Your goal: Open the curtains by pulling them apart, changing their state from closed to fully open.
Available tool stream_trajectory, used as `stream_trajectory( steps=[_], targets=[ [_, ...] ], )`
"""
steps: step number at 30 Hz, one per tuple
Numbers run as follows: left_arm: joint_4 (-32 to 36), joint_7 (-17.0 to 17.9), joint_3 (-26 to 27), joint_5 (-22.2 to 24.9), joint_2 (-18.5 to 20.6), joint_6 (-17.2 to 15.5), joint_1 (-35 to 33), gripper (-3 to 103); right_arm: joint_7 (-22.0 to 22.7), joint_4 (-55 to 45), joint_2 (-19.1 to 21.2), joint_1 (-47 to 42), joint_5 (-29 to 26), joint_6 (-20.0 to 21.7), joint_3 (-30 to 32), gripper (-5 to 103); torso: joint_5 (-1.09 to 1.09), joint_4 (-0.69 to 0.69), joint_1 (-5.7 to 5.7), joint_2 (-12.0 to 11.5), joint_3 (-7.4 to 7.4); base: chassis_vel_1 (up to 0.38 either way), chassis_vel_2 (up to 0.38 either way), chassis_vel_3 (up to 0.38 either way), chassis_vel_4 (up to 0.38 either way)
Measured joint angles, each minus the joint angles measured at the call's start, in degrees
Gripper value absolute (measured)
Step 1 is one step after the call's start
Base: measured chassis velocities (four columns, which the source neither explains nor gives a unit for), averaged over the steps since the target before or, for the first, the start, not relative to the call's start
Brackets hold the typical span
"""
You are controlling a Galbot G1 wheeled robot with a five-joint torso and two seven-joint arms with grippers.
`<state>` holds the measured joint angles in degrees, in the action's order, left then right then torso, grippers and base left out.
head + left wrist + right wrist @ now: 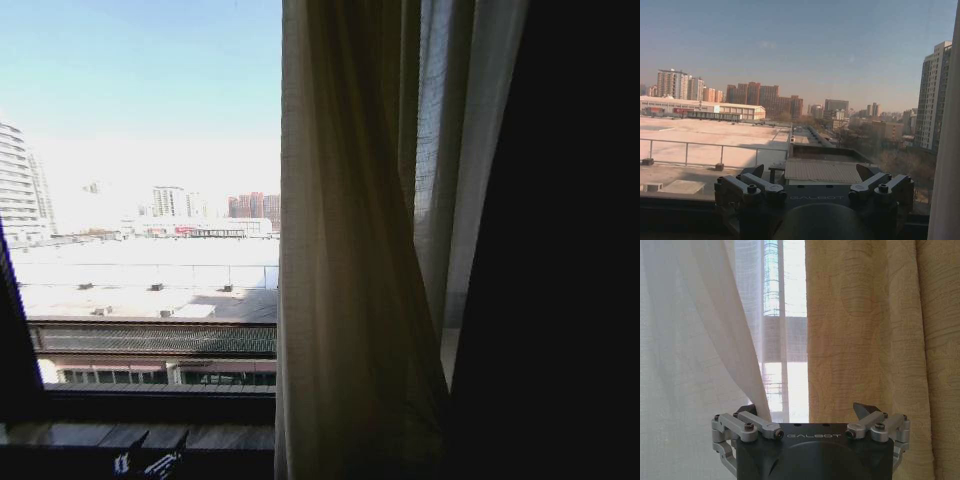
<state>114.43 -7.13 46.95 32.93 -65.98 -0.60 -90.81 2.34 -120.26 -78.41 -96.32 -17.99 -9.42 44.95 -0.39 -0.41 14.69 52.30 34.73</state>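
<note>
A bare window pane [150,200] looks out over flat rooftops and distant towers above a dark sill [140,405]. The curtains [350,280] hang bunched to the right of the glass, beside a heavier tan drape [875,330]. The right hand [810,412] faces the sheer folds, fingers spread and gripping nothing. The left hand [812,175] faces the glass, fingers likewise spread, a sliver of sheer fabric at its side. The far right of the head view is in deep shadow.

Curtains [350,300] cut off top and bottom; right side perhaps shadowed
</note>
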Motion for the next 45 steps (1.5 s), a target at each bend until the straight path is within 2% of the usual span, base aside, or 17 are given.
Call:
stream_trajectory(
  steps=[20,30,45],
  targets=[
    [0.6,0.0,0.0,-0.2,-0.6,0.0,0.1,100,0.4,-2.2,-2.8,-1.2,2.4,0.0,-1.5,100,-0.01,0.01,0.00,0.0,0.00,0.231,0.238,-0.232,-0.235],
    [1.1,0.0,-0.4,-0.9,-1.2,-0.2,0.1,100,1.1,-1.7,-2.7,-1.0,2.2,0.0,-0.5,100,0.01,0.00,0.00,0.0,0.00,0.199,0.200,-0.198,-0.199],
    [1.8,0.1,-0.5,-1.7,-2.0,-0.6,-0.1,100,0.9,-2.6,-3.3,-1.0,3.5,0.7,-2.5,100,0.00,0.00,0.00,0.0,0.00,0.055,0.050,-0.065,-0.055]
  ],
)
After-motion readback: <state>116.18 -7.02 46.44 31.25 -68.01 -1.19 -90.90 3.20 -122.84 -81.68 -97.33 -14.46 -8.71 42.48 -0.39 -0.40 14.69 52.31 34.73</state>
